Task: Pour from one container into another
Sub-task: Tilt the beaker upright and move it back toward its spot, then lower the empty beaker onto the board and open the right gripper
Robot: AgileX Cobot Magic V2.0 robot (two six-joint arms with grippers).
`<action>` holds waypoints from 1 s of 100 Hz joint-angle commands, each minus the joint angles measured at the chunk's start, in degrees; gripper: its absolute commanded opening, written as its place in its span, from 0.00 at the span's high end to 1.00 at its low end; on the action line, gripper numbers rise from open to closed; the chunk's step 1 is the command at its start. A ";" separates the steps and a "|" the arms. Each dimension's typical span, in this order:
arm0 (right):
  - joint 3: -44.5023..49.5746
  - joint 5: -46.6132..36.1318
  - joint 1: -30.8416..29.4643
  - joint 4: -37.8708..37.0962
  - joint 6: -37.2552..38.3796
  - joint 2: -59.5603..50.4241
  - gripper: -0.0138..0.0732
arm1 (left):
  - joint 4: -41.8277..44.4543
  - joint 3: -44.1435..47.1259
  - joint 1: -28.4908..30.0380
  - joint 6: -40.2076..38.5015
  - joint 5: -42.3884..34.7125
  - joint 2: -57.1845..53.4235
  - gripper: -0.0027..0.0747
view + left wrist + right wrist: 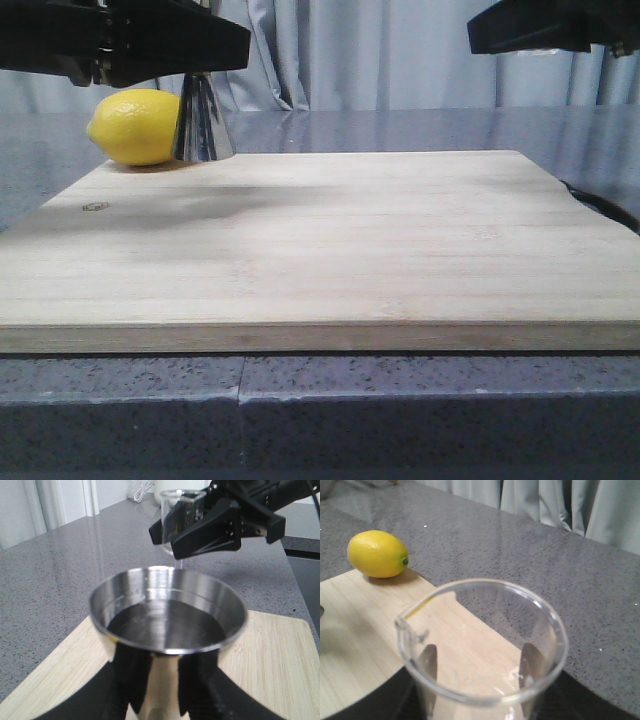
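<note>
The left gripper (159, 700) grasps the jigger (167, 617); the right gripper (480, 667) clenches the beaker (482, 640), with the lemon (377, 553) at its ten o'clock.

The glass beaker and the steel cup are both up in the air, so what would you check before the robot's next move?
1. Left gripper holds the jigger: ok, fingers clamp it above its lower cone.
2. Right gripper holds the beaker: ok, fingers show through the glass on both sides.
3. Jigger upright, mouth open upward: ok, and it already holds liquid.
4. Beaker's contents: looks empty from the right wrist view, though clear liquid would be hard to see.
5. Beaker lip over the jigger's mouth: cannot tell; the left wrist view shows it higher and beyond the rim.
6. Lemon out of the way: ok, it sits at the cutting board's far left corner.
</note>
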 commanded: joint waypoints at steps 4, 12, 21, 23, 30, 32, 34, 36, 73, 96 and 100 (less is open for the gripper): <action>-1.35 -4.86 -0.71 1.87 -3.93 1.30 0.52 | -4.88 -1.51 -0.43 -0.41 5.78 -2.56 0.68; -1.57 -6.08 -0.71 1.87 -5.54 3.00 0.52 | -4.88 -1.51 -0.43 -0.41 5.78 -2.56 0.68; -1.69 -7.22 -0.71 2.41 -8.32 4.83 0.52 | -4.88 -1.51 -0.43 -0.41 5.78 -2.56 0.68; -1.69 -7.22 -0.71 2.42 -8.97 5.25 0.52 | -4.88 -1.51 -0.43 -0.41 5.78 -2.56 0.68; -1.69 -7.22 -0.71 2.87 -10.80 6.66 0.52 | -4.88 -1.51 -0.43 -0.41 5.78 -2.56 0.68; -1.69 -7.22 -0.71 2.93 -11.36 7.09 0.52 | -4.88 -1.51 -0.43 -0.41 5.78 -2.56 0.68; -1.69 -7.40 -0.71 3.03 -11.73 7.34 0.52 | -4.88 -1.51 -0.43 -0.41 5.78 -2.56 0.68; -1.69 -7.45 -0.71 3.03 -12.03 7.80 0.52 | -4.88 -1.51 -0.43 -0.41 5.78 -2.56 0.68; -4.12 -9.09 -0.61 4.24 -19.33 13.41 0.52 | -4.88 -1.51 -0.43 -0.41 5.78 -2.56 0.68; -6.17 -9.23 -0.61 4.24 -19.33 16.62 0.52 | -4.88 -1.51 -0.43 -0.41 5.78 -2.56 0.68; -6.17 -9.23 -0.61 4.24 -19.33 16.86 0.52 | -4.88 -1.51 -0.43 -0.41 5.78 -2.56 0.68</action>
